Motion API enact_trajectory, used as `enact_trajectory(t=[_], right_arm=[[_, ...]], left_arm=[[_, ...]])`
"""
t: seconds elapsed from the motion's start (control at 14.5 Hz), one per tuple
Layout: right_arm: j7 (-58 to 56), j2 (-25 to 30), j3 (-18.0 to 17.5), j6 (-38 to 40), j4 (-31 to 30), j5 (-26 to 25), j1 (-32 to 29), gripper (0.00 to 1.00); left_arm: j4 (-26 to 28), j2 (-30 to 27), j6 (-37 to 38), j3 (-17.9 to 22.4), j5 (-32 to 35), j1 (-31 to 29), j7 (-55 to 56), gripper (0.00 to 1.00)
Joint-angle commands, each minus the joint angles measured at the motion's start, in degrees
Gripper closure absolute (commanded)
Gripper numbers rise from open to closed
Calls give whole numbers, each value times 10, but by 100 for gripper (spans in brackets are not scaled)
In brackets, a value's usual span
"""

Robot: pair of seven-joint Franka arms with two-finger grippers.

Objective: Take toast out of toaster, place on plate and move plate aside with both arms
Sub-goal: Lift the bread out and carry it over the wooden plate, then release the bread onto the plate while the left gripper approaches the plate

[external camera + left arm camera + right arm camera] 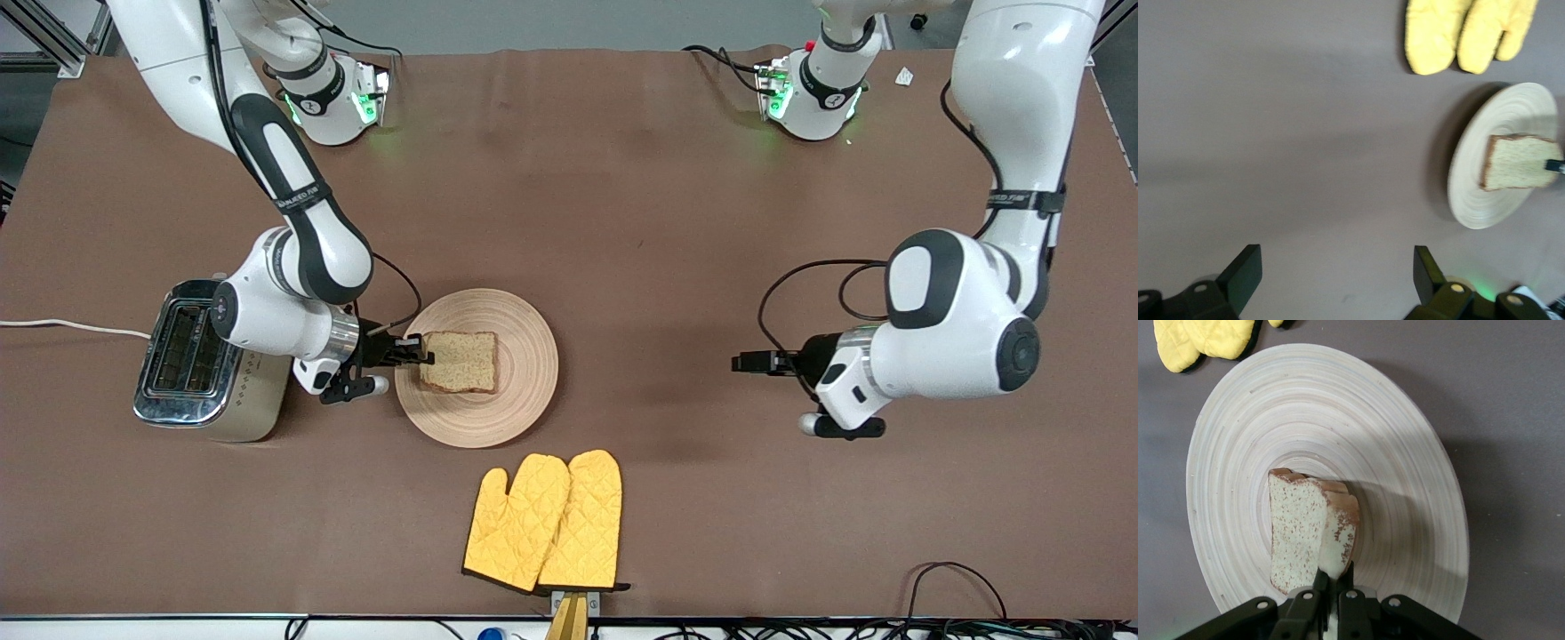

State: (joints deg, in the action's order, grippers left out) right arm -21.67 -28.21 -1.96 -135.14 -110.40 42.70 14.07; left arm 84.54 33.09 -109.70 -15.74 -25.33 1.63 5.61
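A brown cloth covers the table. Nearest the front camera, at about six o'clock from the plate, lie two yellow oven mitts. The toast is over the plate's middle, pinched at one edge by the right gripper, whose fingers are closed narrowly on it. A silver toaster stands at the plate's nine o'clock. At three o'clock, well apart, the left gripper hovers over bare cloth with its fingers spread wide, the arm moving towards the plate. The arm bases stand at about eleven o'clock and between one and two o'clock.
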Motion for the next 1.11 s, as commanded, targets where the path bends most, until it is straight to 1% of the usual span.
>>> enact_trajectory(t=[0.0, 0.07, 0.14, 0.21, 0.28, 0.35, 0.48, 0.62, 0.69, 0.76, 0.9, 1.04], right_arm=[[-11, 12, 10, 8, -12, -31, -6, 61], [-10, 12, 13, 8, -11, -44, -6, 51], [-7, 13, 13, 8, -12, -51, -5, 33], [-7, 15, 16, 8, -13, -55, -5, 12], [-7, 17, 21, 8, -13, -68, -5, 0], [-7, 25, 24, 8, -17, -86, -4, 0], [-7, 53, 27, 16, -30, -90, -7, 0], [-7, 70, 48, 42, -33, -90, -9, 0], [-7, 82, 58, 57, -33, -95, -9, 0], [-7, 101, 74, 78, -32, -117, -9, 0], [-2, 144, 93, 101, -33, -185, -10, 0], [-2, 180, 132, 142, -25, -240, -11, 0]], left_arm=[[-6, 32, -23, -17, -40, 8, -7, 0], [-7, 43, -35, -24, -45, 13, -8, 0], [-5, 49, -56, -28, -46, 19, -7, 0], [-5, 59, -67, -30, -47, 28, -8, 0], [-6, 67, -75, -32, -52, 35, -8, 0], [-5, 74, -89, -32, -60, 43, -8, 0], [-6, 85, -118, -32, -80, 65, -8, 0], [-6, 92, -150, -32, -111, 87, -8, 0], [-6, 96, -162, -32, -113, 97, -8, 0], [-7, 102, -175, -32, -114, 110, -9, 0], [-7, 113, -198, -32, -132, 123, -27, 0], [-7, 129, -232, -32, -164, 144, -67, 0]])
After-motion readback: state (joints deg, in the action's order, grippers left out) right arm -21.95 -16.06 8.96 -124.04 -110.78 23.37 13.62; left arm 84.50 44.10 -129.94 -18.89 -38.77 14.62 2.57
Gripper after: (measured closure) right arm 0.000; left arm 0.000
